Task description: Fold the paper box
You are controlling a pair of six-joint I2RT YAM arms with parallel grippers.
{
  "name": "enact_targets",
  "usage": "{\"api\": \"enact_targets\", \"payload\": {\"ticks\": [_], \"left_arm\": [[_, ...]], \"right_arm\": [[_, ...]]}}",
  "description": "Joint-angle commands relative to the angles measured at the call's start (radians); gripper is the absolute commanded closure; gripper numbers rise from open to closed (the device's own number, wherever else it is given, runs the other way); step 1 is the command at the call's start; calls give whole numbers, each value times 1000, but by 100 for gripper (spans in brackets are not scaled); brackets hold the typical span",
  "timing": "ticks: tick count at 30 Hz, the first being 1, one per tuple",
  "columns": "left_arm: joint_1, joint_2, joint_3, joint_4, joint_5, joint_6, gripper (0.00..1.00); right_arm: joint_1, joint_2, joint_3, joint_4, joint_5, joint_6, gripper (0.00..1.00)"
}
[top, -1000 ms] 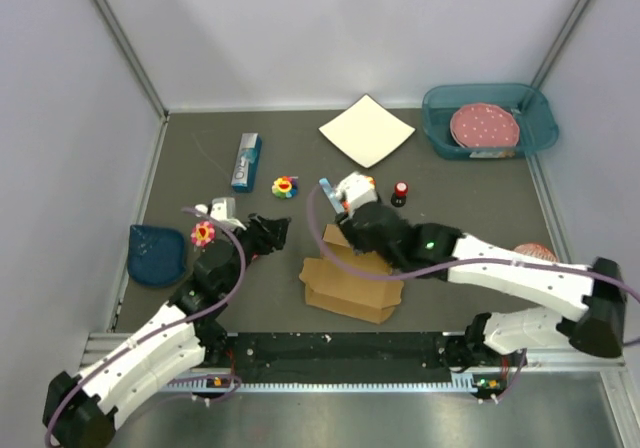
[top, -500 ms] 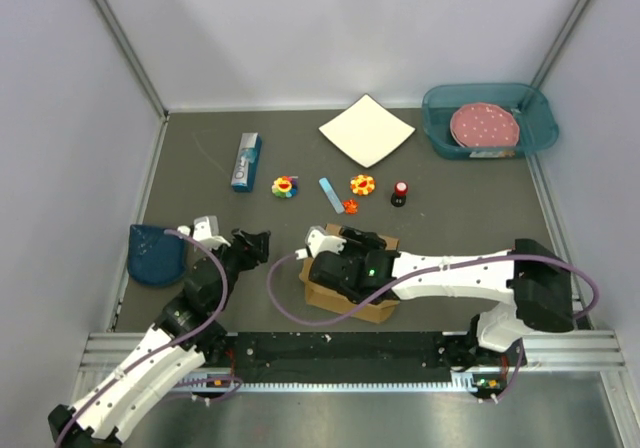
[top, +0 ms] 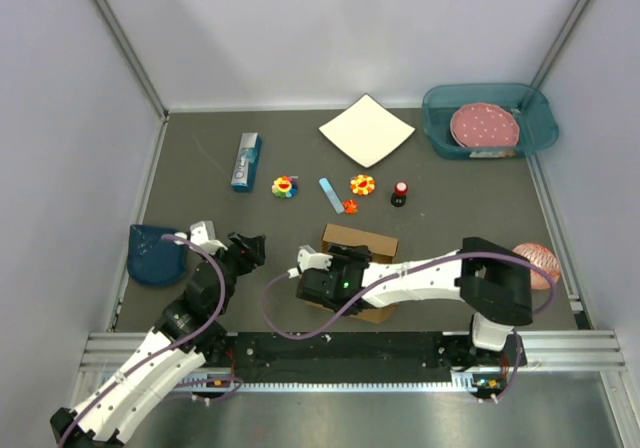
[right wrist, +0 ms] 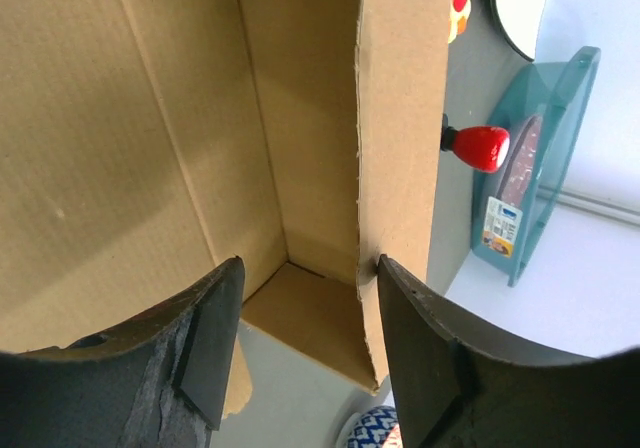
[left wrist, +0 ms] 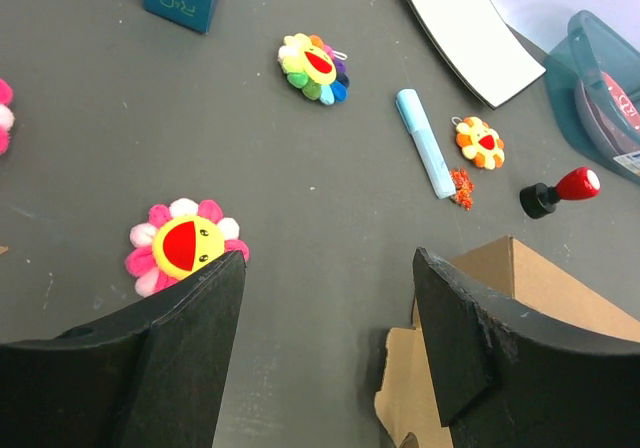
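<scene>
Now the right gripper [right wrist: 308, 268] hangs open over the box [right wrist: 150, 138], with an upright side wall between its fingers, not gripped. The left gripper [left wrist: 328, 263] is open and empty, the box just to its right. Mid-fold, I judge: next, pinch that wall and fold it inward.

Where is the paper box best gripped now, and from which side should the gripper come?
Probably by its standing side wall, coming from above. The paper box lies open upward, and that wall appears to be a thin upright panel with a free edge, so one finger can go inside and the other outside.
</scene>
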Motion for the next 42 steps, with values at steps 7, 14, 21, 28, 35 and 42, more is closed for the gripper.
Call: {"api": "enact_targets", "payload": {"ticks": [7,14,21,28,35,42], "left_arm": [[4,-15,1,-2,-37,-18,26],[4,-15,-2,1,-38,-24,26],[4,-15,2,-2,-43,-21,26],[4,-10,48,2,-37,-18,26],[4,18,143,21,-24,-9,26],[4,45,252,44,-30,47,26]], "right_arm": [[-18,69,36,41,203,18,53],[-42,80,30,47,285,9,73],[-52,60,22,47,300,3,90],[-44,-42,17,35,291,-19,100],[-64,-188,135,-254,166,215,100],[-325,-396,177,-385,-303,562,100]]}}
